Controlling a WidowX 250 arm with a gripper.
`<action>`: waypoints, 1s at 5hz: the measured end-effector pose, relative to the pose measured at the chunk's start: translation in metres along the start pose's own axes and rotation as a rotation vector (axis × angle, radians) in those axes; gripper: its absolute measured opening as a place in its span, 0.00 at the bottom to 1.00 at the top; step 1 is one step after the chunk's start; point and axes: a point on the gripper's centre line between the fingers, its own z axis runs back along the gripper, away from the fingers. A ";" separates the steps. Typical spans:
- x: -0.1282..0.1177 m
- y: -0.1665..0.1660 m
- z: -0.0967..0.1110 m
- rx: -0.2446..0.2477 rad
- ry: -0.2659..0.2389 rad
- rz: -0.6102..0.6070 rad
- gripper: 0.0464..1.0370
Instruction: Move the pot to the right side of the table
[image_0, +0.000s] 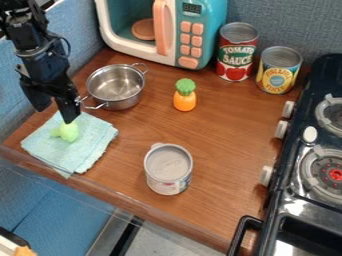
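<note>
Pot (125, 103) on the left part of the bench (214, 120), open hand (56, 113) beside it

Nearest, the wooden bench ends in a straight front edge, with blue and grey surfaces below. A black toy stove (290, 200) with round burners runs along the right side. Close to the front edge stands an upright can (169, 172) with a grey top and a small tab at its rim.

Farther left, a folded pale blue cloth (57, 155) bears a light green toy (69, 131). The hand hangs over there, its two fingers apart; whether one touches the pot's handle, I cannot tell. The metal pot sits upright just past the cloth, its shiny inside bare. Right of it stands an orange toy with a green top (185, 101).

Along the back are a teal toy microwave (217, 30) holding a pinkish disc (143, 29), a red-labelled can (236, 60) and a yellow-labelled can (277, 77). Blue fabric panels (294, 20) rise behind.
</note>
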 end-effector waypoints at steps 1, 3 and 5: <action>-0.003 -0.004 -0.011 -0.031 0.030 0.010 0.96; 0.062 -0.031 -0.014 -0.062 -0.030 -0.069 0.96; 0.101 -0.050 -0.031 -0.051 -0.030 -0.091 0.96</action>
